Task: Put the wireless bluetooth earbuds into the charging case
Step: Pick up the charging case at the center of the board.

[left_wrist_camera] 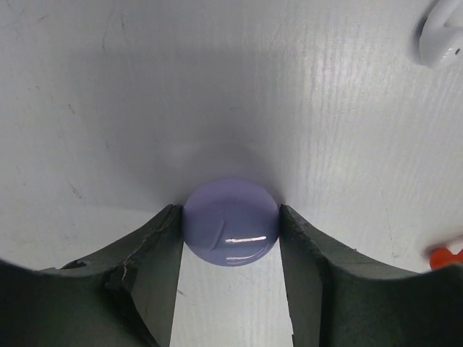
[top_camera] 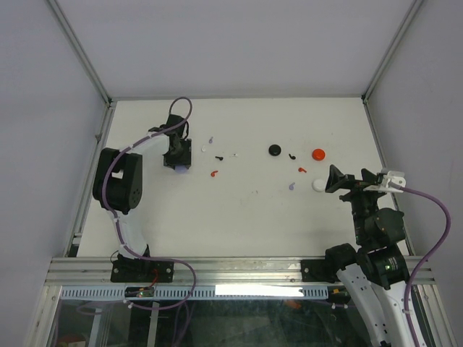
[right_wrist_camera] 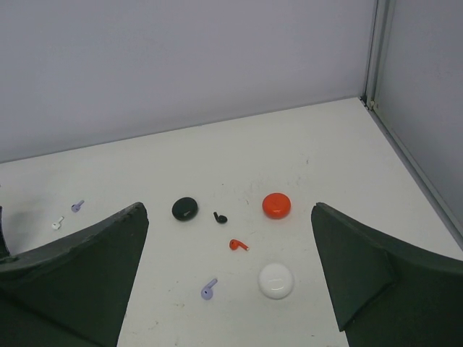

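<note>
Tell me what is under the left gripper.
A round lavender case sits on the table between the fingers of the left gripper, both touching its sides. From above, the gripper hides most of it; only a lavender edge shows. Its inside is hidden.

— Status, left arm (top_camera: 119, 181)?
— Elbow bent at frame left; left pincer (top_camera: 178, 160) points down at upper left, jaws touching both sides of the lavender case (left_wrist_camera: 230, 228).
— And the right arm (top_camera: 376, 231)?
— Folded at lower right; right pincer (top_camera: 351, 181) jaws wide apart, holding nothing.
</note>
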Tool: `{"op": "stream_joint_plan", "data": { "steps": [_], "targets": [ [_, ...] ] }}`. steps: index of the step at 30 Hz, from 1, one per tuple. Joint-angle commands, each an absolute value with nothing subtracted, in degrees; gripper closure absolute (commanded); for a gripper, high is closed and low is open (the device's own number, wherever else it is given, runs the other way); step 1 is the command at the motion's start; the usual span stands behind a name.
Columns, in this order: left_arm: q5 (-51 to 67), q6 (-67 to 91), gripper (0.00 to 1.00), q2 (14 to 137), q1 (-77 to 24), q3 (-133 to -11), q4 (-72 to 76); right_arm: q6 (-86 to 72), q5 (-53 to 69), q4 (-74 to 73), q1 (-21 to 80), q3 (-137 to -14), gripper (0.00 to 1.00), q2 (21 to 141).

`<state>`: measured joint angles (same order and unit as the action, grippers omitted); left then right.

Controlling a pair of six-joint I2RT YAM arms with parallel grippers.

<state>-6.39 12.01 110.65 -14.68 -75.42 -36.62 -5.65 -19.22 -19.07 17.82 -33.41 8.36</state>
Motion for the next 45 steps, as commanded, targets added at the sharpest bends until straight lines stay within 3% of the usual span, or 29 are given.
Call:
{"op": "stream_joint_plan", "data": {
  "steps": [1,13,20,27,45],
  "targets": [
    [-5.66,11.09,0.55,107.99,-17.07,-74.25,-36.32,-5.46,-17.33,-16.1,17.58,-34.75,0.01,10.0],
    [-6.17,7.05,0.58,97.14,-25.16,-70.18,-33.05,-10.73,0.25,-19.57,17.59,-41.15,0.01,20.75],
    [-6.34,3.6,0.64,90.71,-30.47,-70.35,-31.19,-14.62,13.56,-17.6,17.62,-42.47,0.01,28.96],
    [-7.06,-3.21,0.65,82.52,-38.03,-69.16,-27.79,-24.08,24.77,-5.73,17.64,-35.6,0.01,34.22],
    [-1.77,-18.28,0.58,72.65,-51.23,-62.61,-17.28,-38.52,33.44,11.02,21.43,-36.27,0.11,52.16]
  ]
}}
